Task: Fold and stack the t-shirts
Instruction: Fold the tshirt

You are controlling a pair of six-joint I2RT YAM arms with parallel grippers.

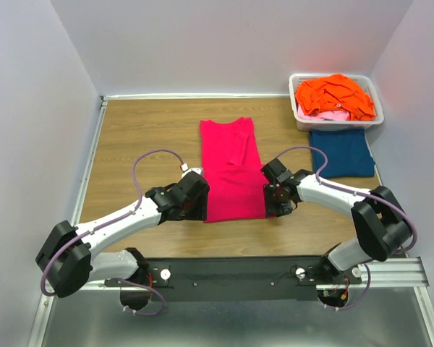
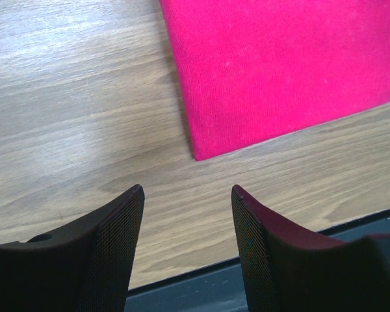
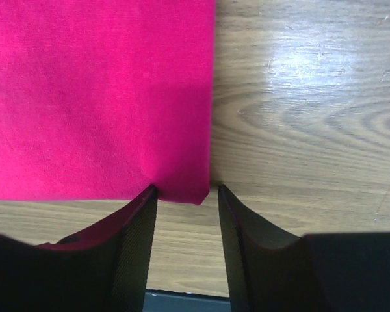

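Near the tabletop [image 1: 145, 130] front edge, left gripper [image 2: 187, 190] jaws apart over bare wood beside near left corner of pink shirt [image 1: 231, 173], right gripper [image 3: 186, 188] jaws apart at its near right corner, blue shirt [image 1: 341, 152] folded by right edge, orange shirts [image 1: 336, 95] in basket [image 1: 304, 123], far right corner

The magenta-pink t-shirt [image 1: 233, 170] lies flat mid-table, folded lengthwise into a long narrow strip with its near edge straight. The dark blue t-shirt [image 1: 341, 152] lies folded in a neat rectangle at the right, just before the white basket [image 1: 301, 121]. There an orange t-shirt [image 1: 335, 96] is heaped over a pale pink t-shirt [image 1: 331, 115].
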